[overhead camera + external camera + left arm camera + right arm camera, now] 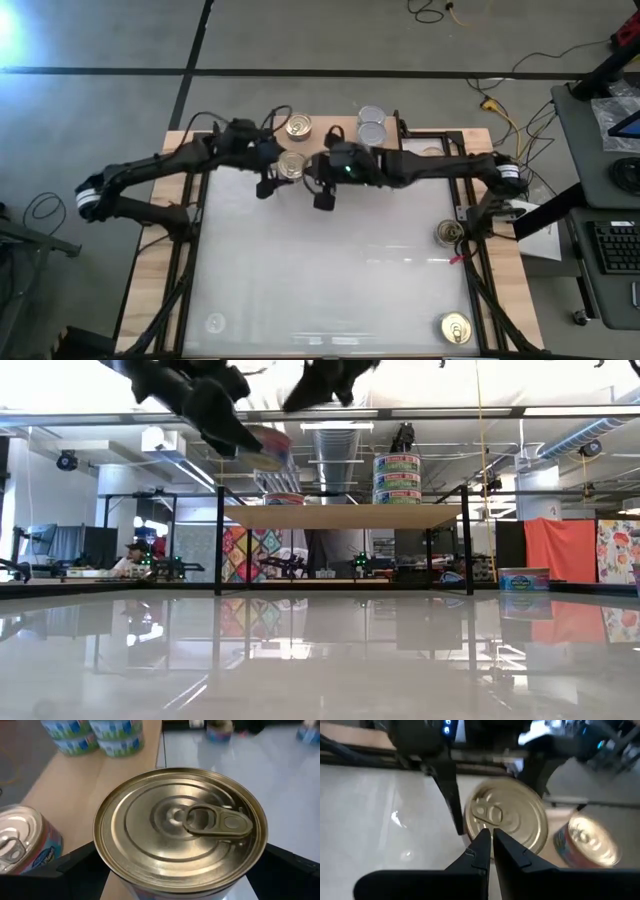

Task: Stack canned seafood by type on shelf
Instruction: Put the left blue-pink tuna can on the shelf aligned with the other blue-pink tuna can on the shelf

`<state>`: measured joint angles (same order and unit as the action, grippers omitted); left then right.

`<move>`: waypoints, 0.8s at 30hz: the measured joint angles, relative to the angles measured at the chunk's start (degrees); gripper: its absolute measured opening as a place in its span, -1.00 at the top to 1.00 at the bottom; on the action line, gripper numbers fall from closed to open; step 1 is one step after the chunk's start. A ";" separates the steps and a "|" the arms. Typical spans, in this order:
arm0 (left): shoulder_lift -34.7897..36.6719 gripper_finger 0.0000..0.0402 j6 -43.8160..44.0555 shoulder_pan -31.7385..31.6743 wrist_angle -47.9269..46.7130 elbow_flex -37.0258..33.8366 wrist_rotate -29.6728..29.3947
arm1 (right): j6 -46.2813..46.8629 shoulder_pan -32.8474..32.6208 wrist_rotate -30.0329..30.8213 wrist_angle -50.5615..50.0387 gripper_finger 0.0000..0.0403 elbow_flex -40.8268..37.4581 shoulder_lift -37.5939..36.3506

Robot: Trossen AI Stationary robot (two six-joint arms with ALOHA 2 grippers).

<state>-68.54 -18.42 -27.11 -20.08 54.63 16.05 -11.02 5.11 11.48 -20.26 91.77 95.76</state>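
My left gripper [279, 176], upper centre of high view, jaws wide around gold pull-ring tin [292, 165] over light wooden shelf [314, 141] front edge. My right gripper [324, 196] just right, fingers closed, empty.

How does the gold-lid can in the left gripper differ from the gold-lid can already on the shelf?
The held can is clamped between the left gripper's fingers, above the shelf's front edge; the shelf can stands free on the board, farther back. In the low view the held can looks tilted, while the shelf can sits flat. Both have gold pull-ring lids facing up.
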 joint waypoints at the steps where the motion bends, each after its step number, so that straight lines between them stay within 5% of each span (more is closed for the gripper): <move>1: -1.49 -0.86 -1.44 -0.57 -1.71 1.56 0.03 | 0.52 0.94 -1.07 0.00 0.94 0.00 0.60; 10: -11.21 -0.86 -7.80 -3.43 -6.18 11.23 0.21 | -2.55 4.45 -3.16 2.46 0.94 0.48 2.64; 24: -16.76 -0.97 -4.52 -4.31 -4.51 11.69 -4.71 | -6.44 10.85 -11.24 4.13 0.94 -0.11 5.76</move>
<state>-85.30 -22.94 -31.42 -24.59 66.32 11.35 -17.47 15.96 0.24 -16.13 91.66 101.52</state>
